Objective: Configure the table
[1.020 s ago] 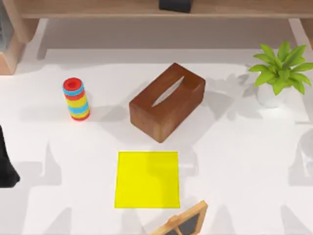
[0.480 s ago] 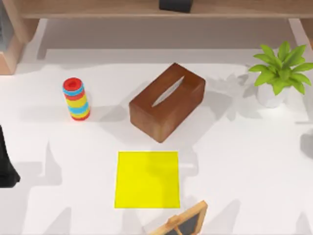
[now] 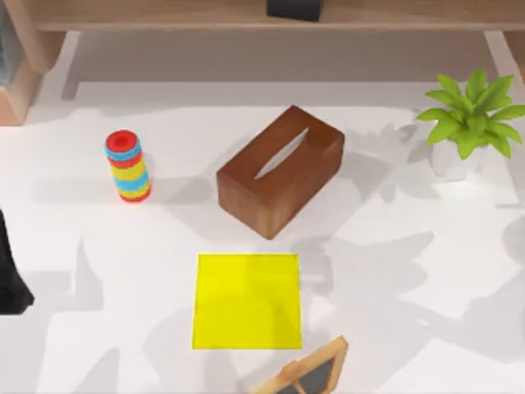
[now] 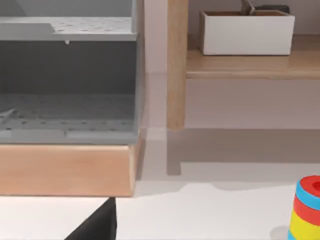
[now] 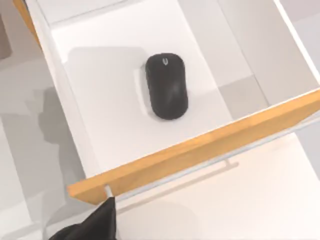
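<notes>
The white table (image 3: 98,246) spreads across the top view. A yellow square mat (image 3: 247,300) lies at its front middle, with a brown wooden tissue box (image 3: 280,170) behind it. My left gripper (image 3: 10,275) is a dark shape at the table's left edge, and a dark part of it (image 4: 95,226) shows in the left wrist view. In the right wrist view, a dark part of my right gripper (image 5: 92,225) hangs just outside an open white drawer (image 5: 175,152). A black computer mouse (image 5: 166,86) lies inside that drawer.
A coloured ring tower (image 3: 127,166) stands at the left and a potted plant (image 3: 469,123) at the right. A small framed chalkboard (image 3: 308,373) leans at the front edge. A wooden shelf (image 3: 164,15) runs along the back; a white box (image 4: 245,31) sits on it.
A broad shadow has spread from the right edge across the table's right front part. Nothing on the table has moved, and the left arm has stayed in place.
</notes>
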{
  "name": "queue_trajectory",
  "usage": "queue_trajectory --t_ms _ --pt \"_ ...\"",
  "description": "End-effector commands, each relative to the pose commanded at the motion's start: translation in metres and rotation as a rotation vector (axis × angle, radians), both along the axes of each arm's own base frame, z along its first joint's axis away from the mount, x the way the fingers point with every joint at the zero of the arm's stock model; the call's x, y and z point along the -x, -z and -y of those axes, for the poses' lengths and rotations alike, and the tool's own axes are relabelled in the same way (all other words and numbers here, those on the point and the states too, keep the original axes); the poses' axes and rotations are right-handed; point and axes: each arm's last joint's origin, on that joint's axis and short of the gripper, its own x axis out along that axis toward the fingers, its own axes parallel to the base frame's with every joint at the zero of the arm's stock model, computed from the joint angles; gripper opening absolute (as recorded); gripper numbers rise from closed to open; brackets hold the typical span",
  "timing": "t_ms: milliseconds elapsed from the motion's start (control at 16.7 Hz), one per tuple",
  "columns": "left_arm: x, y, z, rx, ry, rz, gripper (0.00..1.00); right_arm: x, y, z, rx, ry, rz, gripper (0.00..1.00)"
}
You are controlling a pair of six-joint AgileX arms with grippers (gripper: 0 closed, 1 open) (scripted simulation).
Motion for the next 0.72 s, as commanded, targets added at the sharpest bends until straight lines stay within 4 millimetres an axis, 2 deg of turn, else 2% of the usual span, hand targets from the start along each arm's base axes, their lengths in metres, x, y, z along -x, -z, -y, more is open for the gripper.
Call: queue_trajectory --t_ms 60,180,360,540,720 --pt "0.000 0.000 0.000 0.000 0.000 0.000 1.00 -0.027 0.005 0.013 -0.020 0.001 -0.066 1.00" --pt "0.000 0.000 0.000 0.000 0.000 0.000 1.00 -0.078 0.030 0.036 -0.064 -0.011 -0.196 1.00" --pt "0.000 0.000 0.000 0.000 0.000 0.000 1.00 -0.141 0.089 0.060 -0.127 -0.056 -0.362 1.00" --pt "0.000 0.000 0.000 0.000 0.000 0.000 1.00 -0.178 0.145 0.073 -0.177 -0.103 -0.476 1.00" --pt "0.000 0.000 0.000 0.000 0.000 0.000 1.00 -0.197 0.182 0.078 -0.208 -0.138 -0.527 1.00"
